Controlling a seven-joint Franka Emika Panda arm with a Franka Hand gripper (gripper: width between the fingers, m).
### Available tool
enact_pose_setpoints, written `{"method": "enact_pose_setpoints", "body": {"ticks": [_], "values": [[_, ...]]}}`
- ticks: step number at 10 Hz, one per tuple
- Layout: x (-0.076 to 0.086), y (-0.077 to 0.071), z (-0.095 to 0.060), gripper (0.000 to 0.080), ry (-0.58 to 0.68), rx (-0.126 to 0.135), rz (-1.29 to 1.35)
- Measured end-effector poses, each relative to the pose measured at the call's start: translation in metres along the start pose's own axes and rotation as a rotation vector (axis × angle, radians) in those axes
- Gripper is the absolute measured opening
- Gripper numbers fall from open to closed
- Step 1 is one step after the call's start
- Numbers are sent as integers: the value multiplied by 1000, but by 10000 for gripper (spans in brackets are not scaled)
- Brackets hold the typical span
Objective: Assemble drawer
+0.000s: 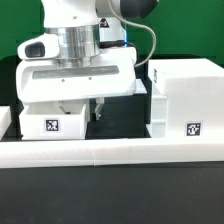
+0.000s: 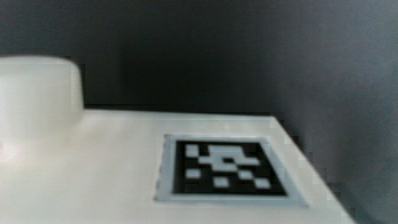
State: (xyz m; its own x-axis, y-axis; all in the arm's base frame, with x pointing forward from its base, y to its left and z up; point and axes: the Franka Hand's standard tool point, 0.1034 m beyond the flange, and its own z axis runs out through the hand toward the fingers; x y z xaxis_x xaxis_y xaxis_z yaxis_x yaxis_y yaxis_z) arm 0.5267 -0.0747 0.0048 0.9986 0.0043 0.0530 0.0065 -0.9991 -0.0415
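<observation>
Exterior view first: the gripper point(image 1: 97, 112) hangs low over one knobbed tray point(image 1: 50, 115) beside the case point(image 1: 185, 95). Its grey fingers are down by the tray wall that faces the case, and I can't tell whether they are spread or pinched, because they sit in shadow under the wrist. The tray rests on the table point(image 1: 110, 200) to the exterior view's left of the case, near it but apart, with its tag point(image 1: 50, 126) towards the camera. My read is that it is lined up there to be carried or slid into the case, whose open front doesn't show from here. In front of the case and the tray runs the long white rail point(image 1: 110, 152), fencing that side. Wrist view, blurred: a white face point(image 2: 107, 150) bearing a tag point(image 2: 222, 165), and a rounded stub point(image 2: 36, 90), probably the tray's knob. The tray's own wall is what crowds any sideways move.
</observation>
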Motion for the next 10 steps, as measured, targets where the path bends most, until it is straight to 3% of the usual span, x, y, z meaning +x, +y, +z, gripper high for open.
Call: {"method": "enact_pose_setpoints", "body": {"ticks": [1,3,8,10], "values": [[0,0,0,81,0,0,0],[1,0,0,40,1,0,0],[1,-1,-2,40,-1,-1,-11],[3,-12,-17,41,-18,7,-132]]}}
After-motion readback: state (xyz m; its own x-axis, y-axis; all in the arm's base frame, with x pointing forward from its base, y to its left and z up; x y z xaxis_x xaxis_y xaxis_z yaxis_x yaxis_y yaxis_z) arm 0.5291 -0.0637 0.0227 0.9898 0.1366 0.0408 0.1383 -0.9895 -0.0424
